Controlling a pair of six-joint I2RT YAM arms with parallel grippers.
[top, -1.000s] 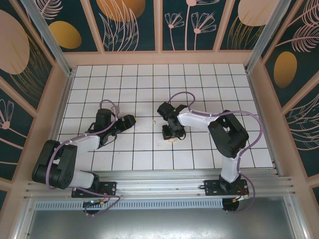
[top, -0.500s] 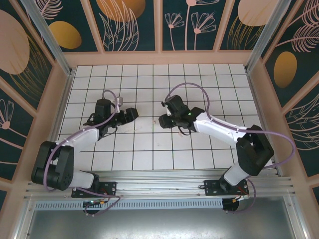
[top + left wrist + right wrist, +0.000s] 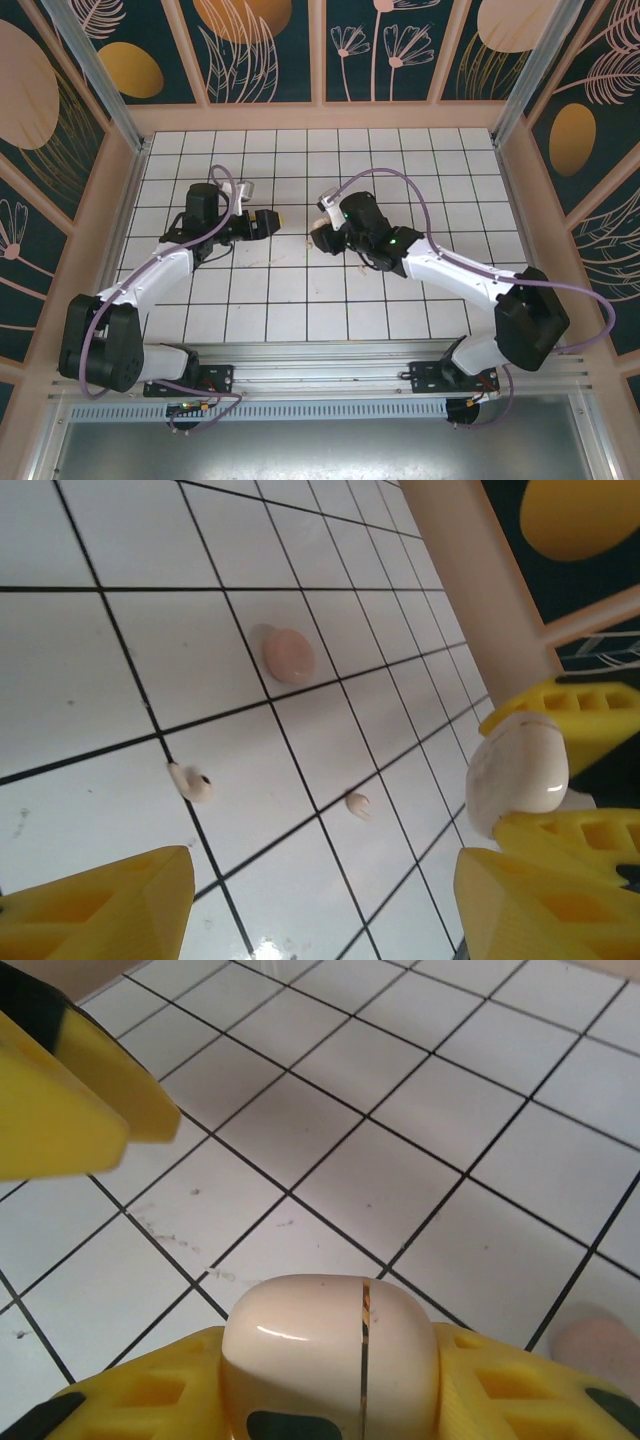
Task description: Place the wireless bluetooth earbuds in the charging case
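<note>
Pale pink-cream rounded plastic clamshell charging case (image 3: 330,1345), closed, with its seam facing the wrist camera. It is clamped between the yellow fingers of the right gripper (image 3: 325,236) and held above the middle of the white black-gridded tabletop (image 3: 90,660). Two tiny pale pink-white wireless earbuds (image 3: 190,782) (image 3: 357,803) lie loose on the tiles, apart from each other and from the case. A small salmon-pink rounded piece (image 3: 289,655) rests on a tile beyond them. The left gripper (image 3: 268,222) faces the case with its jaws apart, gripping nothing.
</note>
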